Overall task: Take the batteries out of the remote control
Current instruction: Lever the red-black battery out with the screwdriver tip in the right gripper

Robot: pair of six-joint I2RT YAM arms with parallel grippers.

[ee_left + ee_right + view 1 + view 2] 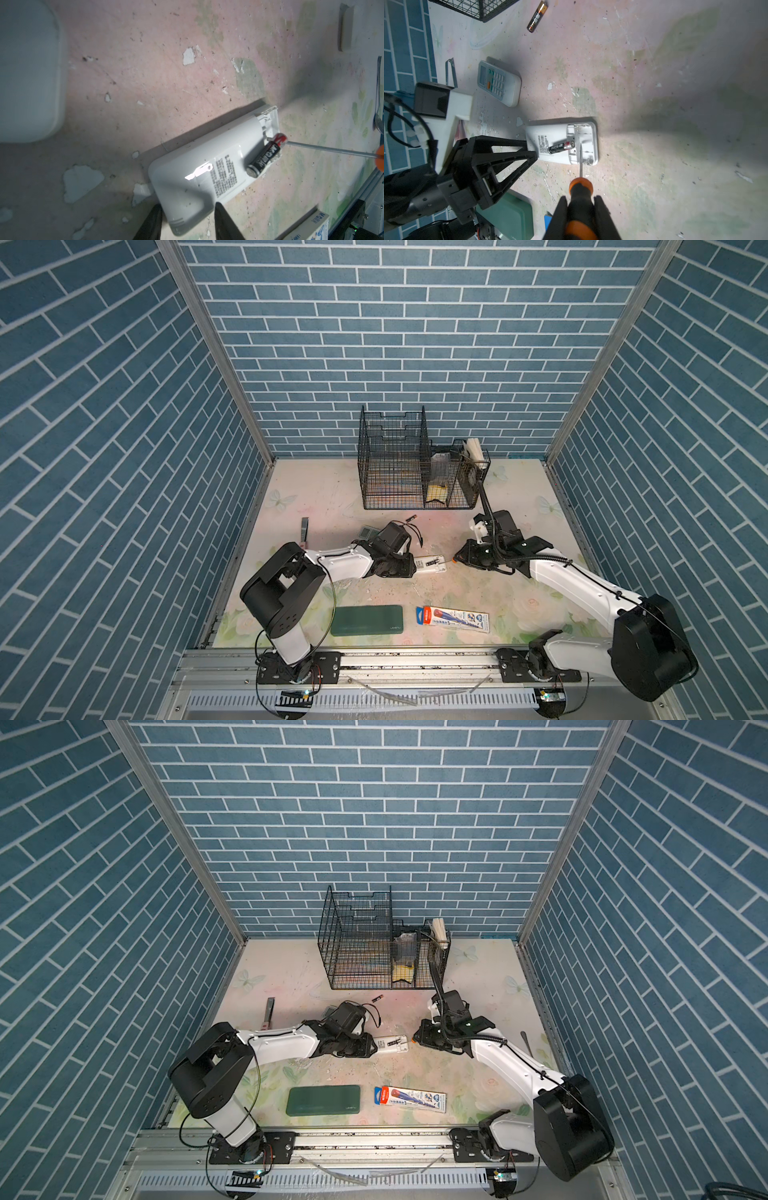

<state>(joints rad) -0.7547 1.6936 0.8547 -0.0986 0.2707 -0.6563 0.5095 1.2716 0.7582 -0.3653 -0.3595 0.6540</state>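
Note:
A white remote control (pixel 430 564) (pixel 390 1044) lies face down mid-table with its battery bay uncovered. One of the batteries (pixel 264 158) (pixel 561 146) sits tilted, one end raised out of the bay. Another lies loose on the table near the basket (pixel 537 16) (pixel 411 517). My left gripper (pixel 187 204) (pixel 409 566) clamps the remote's closed end, a finger against each side. My right gripper (pixel 580 197) (pixel 461 558) is shut on an orange-and-black screwdriver (pixel 580 187). Its metal tip rests in the bay beside the raised battery end.
A second remote (pixel 498 85) lies face up behind the left arm. A black wire basket (pixel 395 472) stands at the back. A green case (pixel 365 620) and a red-and-blue pack (pixel 453 618) lie near the front edge. A metal strip (pixel 304 529) lies at the left.

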